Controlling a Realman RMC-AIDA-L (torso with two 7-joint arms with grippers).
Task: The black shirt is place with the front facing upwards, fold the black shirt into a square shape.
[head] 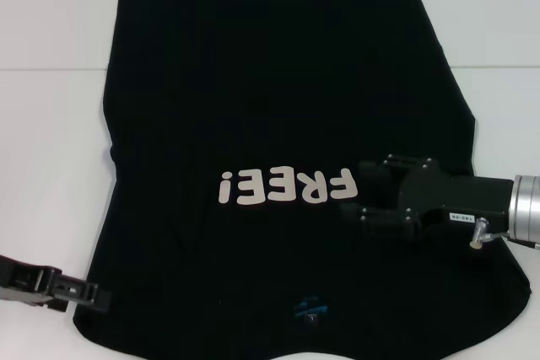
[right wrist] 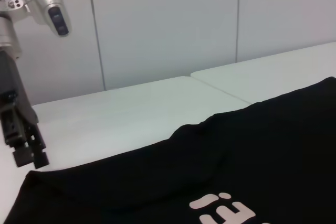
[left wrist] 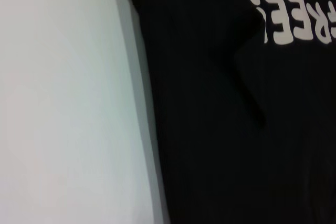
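The black shirt [head: 270, 82] lies spread flat on the white table [head: 51, 141], front up. Its white "FREE!" lettering [head: 287, 187] reads upside down from the head view, and a small teal neck label [head: 310, 309] sits near the front edge. My right gripper [head: 364, 189] hovers low over the shirt's right half, just right of the lettering, open, with nothing seen between its fingers. My left gripper [head: 99, 296] is open at the shirt's near left corner; it shows in the right wrist view as the left gripper [right wrist: 30, 157] just above the cloth [right wrist: 252, 145]. The left wrist view shows the shirt's edge [left wrist: 220, 129].
Bare white table [left wrist: 63, 103] runs along the shirt's left side and beyond its far hem. A seam [head: 51, 67] crosses the tabletop on the left. A pale panelled wall [right wrist: 168, 24] stands behind the table.
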